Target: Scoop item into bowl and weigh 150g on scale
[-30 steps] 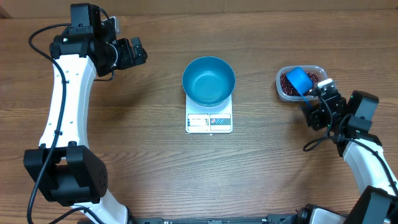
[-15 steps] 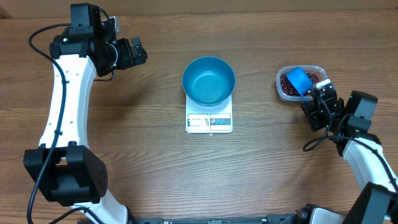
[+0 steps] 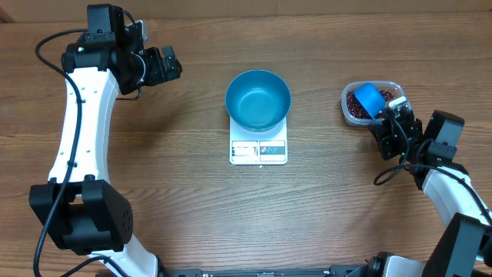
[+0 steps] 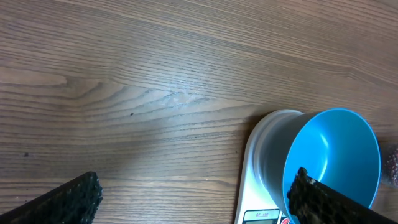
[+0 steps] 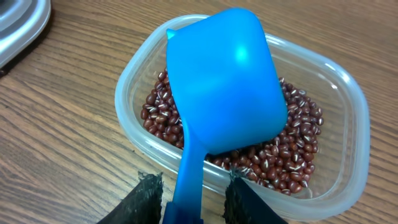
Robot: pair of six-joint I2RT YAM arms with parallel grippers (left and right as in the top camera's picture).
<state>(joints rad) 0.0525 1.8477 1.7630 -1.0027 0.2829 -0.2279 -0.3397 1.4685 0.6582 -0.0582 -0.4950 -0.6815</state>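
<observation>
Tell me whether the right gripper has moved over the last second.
Yes, slightly: the right gripper has edged left in the overhead view, closer to the clear tub, which has stayed put.

The scale (image 3: 258, 151) readout is too small to read.

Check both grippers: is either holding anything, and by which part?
The left gripper is open and holds nothing. The right gripper straddles the handle of the blue scoop; whether it is actually clamped cannot be told.
</observation>
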